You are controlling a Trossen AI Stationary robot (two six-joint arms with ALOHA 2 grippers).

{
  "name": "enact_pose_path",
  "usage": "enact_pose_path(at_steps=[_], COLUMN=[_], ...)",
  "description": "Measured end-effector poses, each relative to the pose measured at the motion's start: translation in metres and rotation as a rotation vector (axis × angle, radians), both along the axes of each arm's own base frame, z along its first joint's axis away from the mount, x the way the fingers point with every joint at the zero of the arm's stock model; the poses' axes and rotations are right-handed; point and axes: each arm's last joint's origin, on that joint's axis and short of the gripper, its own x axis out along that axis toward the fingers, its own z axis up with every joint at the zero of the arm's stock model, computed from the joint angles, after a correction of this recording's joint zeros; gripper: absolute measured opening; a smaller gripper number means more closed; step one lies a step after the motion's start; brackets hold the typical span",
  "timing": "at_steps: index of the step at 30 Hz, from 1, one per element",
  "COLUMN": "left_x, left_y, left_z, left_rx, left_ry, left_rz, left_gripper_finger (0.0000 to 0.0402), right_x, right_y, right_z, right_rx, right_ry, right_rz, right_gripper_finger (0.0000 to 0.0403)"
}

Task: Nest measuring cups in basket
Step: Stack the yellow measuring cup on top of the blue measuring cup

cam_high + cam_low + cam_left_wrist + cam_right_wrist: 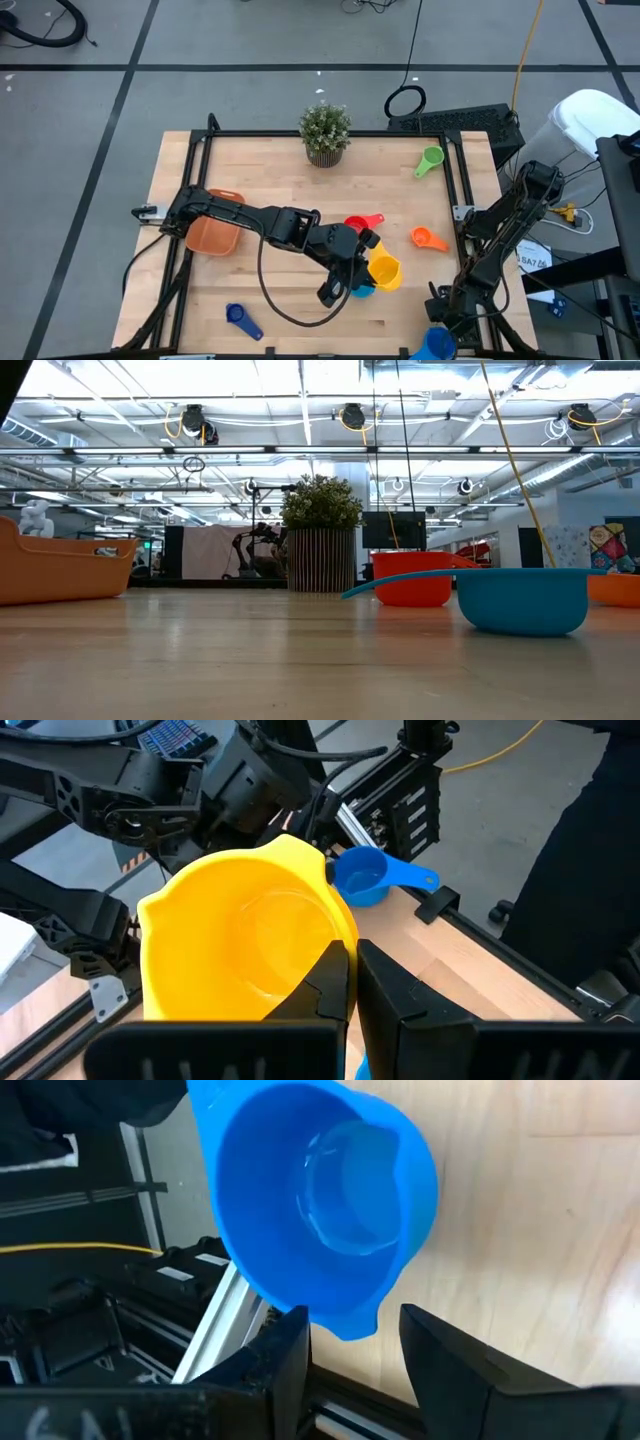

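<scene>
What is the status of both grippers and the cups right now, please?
Left gripper shut on yellow cup, mid-table. Right gripper at the near right corner, jaws astride blue cup. Basket far left, under the left arm.

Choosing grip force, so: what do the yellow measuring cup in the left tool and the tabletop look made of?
The yellow round-bowled measuring cup looks like moulded plastic: smooth, slightly glossy, with soft highlights inside the bowl. The pale tabletop seems to be butcher-block wood with a matte finish, judging by its jointed strips and grain.
</scene>
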Motion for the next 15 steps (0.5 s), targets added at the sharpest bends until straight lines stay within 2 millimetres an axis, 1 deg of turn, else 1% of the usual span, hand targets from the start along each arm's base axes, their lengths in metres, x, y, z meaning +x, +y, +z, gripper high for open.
enact_pose_path(at_steps=[15], left_x=[0.0], left_y=[0.0], left_z=[0.0], left_rx=[0.0], left_ry=[0.0], left_rz=[0.0], left_gripper_finger=[0.0007], right_x=[-0.0002], right_y=[-0.0003], right_z=[-0.0003], right_rx=[-0.006], right_ry=[0.031], right_rz=[-0.035], right_gripper_finger=[0.015])
